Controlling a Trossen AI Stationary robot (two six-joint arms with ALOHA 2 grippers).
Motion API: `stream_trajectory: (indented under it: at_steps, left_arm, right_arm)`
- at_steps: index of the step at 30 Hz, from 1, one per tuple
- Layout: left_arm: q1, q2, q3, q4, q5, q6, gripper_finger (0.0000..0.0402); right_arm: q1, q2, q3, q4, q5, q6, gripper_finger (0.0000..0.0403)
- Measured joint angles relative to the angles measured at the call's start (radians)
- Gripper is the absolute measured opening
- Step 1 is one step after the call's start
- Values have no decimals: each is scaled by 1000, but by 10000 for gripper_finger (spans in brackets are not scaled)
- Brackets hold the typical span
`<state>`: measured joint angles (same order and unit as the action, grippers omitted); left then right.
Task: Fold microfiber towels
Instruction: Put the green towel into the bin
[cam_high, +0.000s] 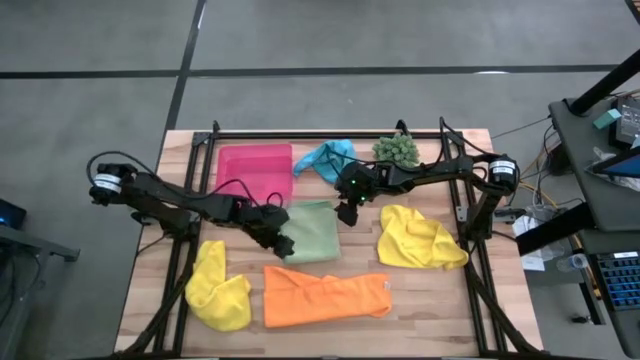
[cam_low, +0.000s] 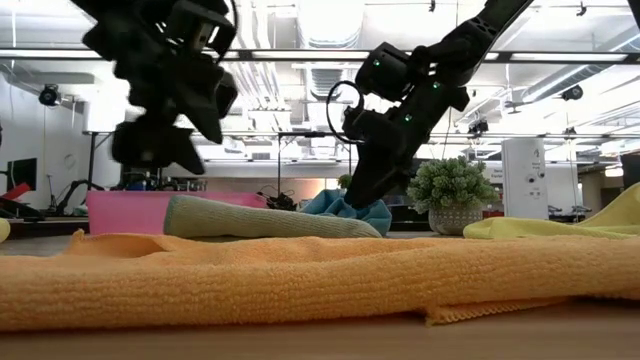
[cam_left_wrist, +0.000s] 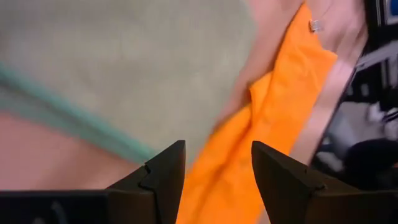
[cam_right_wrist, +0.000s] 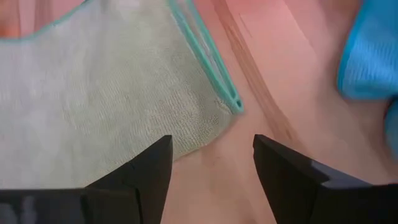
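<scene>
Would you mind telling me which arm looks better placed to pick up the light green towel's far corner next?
Probably the right: its open end effector hangs just over the light green towel at its far corner. The left end effector, also open, sits at the towel's near-left edge.

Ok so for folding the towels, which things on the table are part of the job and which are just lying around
Part of the job:
green towel, between the open left gripper and open right gripper
orange towel
two yellow towels
blue towel

Just lying around:
pink tray
plant ball
</scene>
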<state>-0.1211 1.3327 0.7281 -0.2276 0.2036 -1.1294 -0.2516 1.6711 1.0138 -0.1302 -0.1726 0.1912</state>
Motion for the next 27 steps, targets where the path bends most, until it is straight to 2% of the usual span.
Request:
stream_trajectory:
  at_steps: [3, 6, 11, 14, 17, 22, 27]
  left_arm:
    - [-41, -19, -16, -1, -1, -153, 169]
    - [-71, -32, -33, -5, -30, -235, 169]
    - [-76, -67, -89, -1, -51, -295, 169]
    - [-62, -86, -134, -10, -120, -311, 173]
    - [-44, -92, -178, 14, -184, -324, 194]
    - [-6, -63, -229, 97, -277, -328, 252]
    - [33, 15, -263, 219, -287, -303, 288]
  right_arm:
    - [0, 0, 0, -5, 0, 92, 215]
    - [0, 0, 0, -18, -2, 106, 215]
    - [2, 0, 0, -23, -15, 110, 215]
    - [3, 0, 0, -22, -17, 132, 215]
    - [4, 0, 0, -24, -18, 150, 215]
    - [4, 0, 0, -43, -18, 155, 215]
    - [7, 0, -3, -78, -15, 205, 215]
